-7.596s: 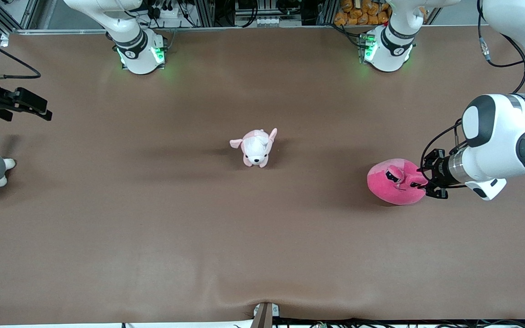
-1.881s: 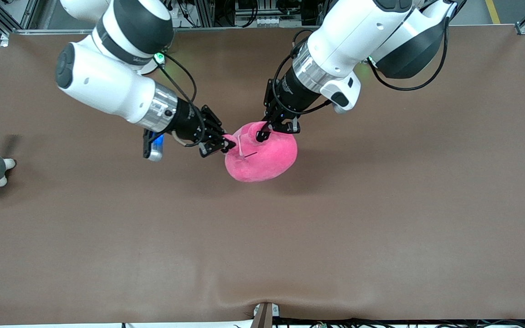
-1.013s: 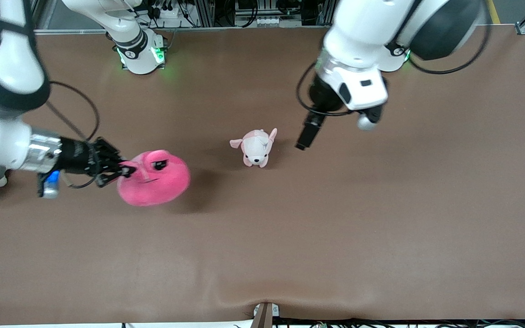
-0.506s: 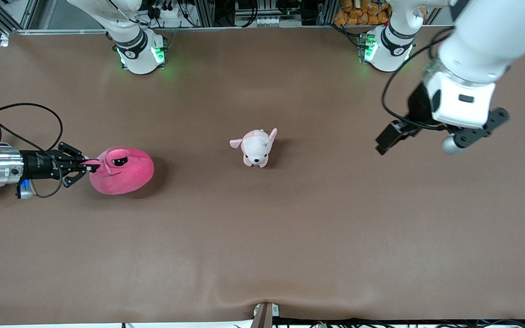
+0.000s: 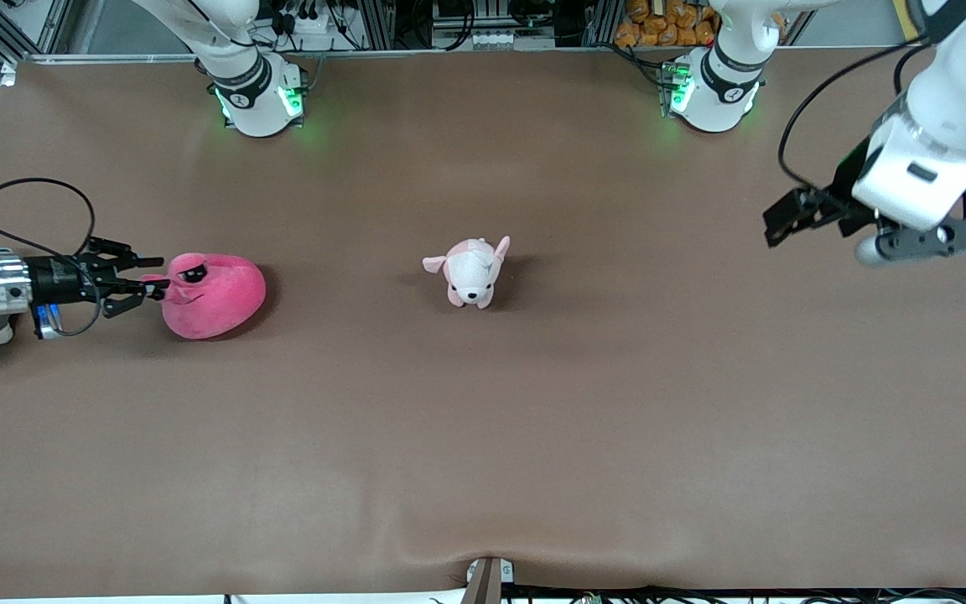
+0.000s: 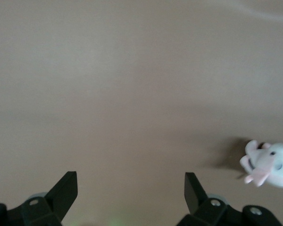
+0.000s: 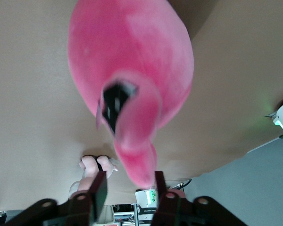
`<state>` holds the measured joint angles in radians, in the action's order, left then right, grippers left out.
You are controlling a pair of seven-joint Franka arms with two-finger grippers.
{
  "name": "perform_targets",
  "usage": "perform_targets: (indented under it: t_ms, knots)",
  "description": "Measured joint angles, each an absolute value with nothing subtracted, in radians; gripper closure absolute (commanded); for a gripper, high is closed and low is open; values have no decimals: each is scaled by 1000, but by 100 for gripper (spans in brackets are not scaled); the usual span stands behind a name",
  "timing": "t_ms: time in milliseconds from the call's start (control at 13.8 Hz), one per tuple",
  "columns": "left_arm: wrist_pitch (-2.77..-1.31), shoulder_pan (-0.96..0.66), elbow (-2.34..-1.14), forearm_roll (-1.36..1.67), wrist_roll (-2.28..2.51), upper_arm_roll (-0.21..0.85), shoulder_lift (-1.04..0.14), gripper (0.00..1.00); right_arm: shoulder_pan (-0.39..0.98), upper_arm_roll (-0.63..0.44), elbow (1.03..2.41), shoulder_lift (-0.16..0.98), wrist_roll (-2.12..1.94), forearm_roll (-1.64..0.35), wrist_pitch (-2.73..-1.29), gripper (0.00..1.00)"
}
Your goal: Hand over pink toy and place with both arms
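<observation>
The pink toy (image 5: 213, 294) sits on the brown table (image 5: 483, 436) at the middle left of the frame. The right gripper (image 5: 150, 286) slants down at its edge, fingers parted narrowly around one eye stalk (image 7: 137, 162). At the upper right of the frame the left gripper (image 6: 131, 190) hangs over bare table, fingers spread wide and empty. A small white dog plush (image 5: 471, 271) stands mid-frame.

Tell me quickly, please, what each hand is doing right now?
Left hand: open, empty, over the table's left-arm end.
Right hand: open, fingers either side of the pink toy's eye stalk, toy resting on the table.
</observation>
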<state>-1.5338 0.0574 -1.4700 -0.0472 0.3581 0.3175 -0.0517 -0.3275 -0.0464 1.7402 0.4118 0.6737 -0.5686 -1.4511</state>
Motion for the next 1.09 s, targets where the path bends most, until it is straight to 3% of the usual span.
perform_targets:
  t_ms: [362, 723, 1085]
  knots:
    - [-1504, 6, -1600, -41, 234, 160, 110, 0, -327, -33, 1608, 395, 570, -531, -1437, 0]
    - [-1480, 15, -1609, -41, 230, 120, 127, 0, -299, -16, 1507, 354, 259, -419, -1436, 0]
    - [-1479, 49, -1609, -41, 213, 115, 132, 0, -199, -10, 1481, 235, 26, -322, -1468, 0]
